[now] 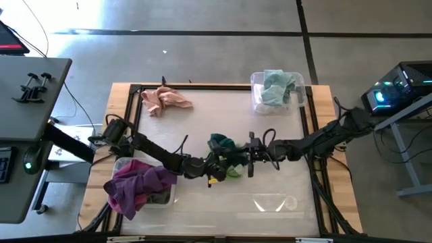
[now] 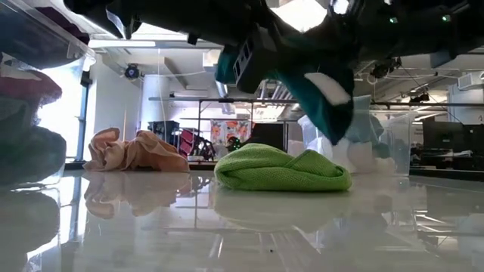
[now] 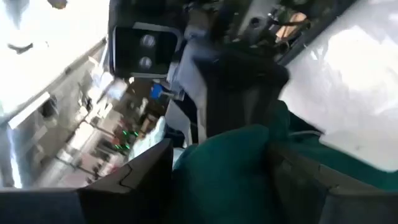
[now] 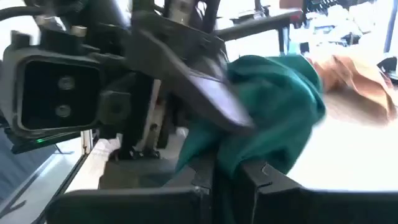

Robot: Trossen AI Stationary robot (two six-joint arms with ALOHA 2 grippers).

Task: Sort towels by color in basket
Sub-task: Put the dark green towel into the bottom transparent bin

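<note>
A dark green towel [image 2: 325, 91] hangs in the air over the table's middle, between my two grippers; it also shows in the high view [image 1: 221, 143]. My left gripper [image 1: 214, 167] and my right gripper [image 1: 251, 160] meet there, only the right one shut on it. Below it a lime green towel [image 2: 283, 170] lies flat on the table. A peach-pink towel [image 1: 165, 100] lies bunched at the far left. Purple and magenta towels [image 1: 138, 183] fill a clear bin at the near left. Pale teal towels [image 1: 277, 86] lie in a clear bin at the far right. My left gripper is part open around a bunched part of the dark green towel [image 3: 227, 165], coming level from the table's left. The towel is lifted clear of the table. My right gripper pinches a bunched fold of the same towel [image 4: 231, 163] between its two fingers, coming level from the table's right. The rest of the cloth [image 4: 280, 99] bulges beyond the fingers and hangs slack below, clear of the lime green towel.
The table has a raised dark frame [image 1: 135, 91] around a glossy white top. The near-left bin [image 1: 162, 199] and the far-right bin [image 1: 297, 98] stand at opposite corners. Bare tabletop lies at the near right [image 1: 270, 202] and the far middle.
</note>
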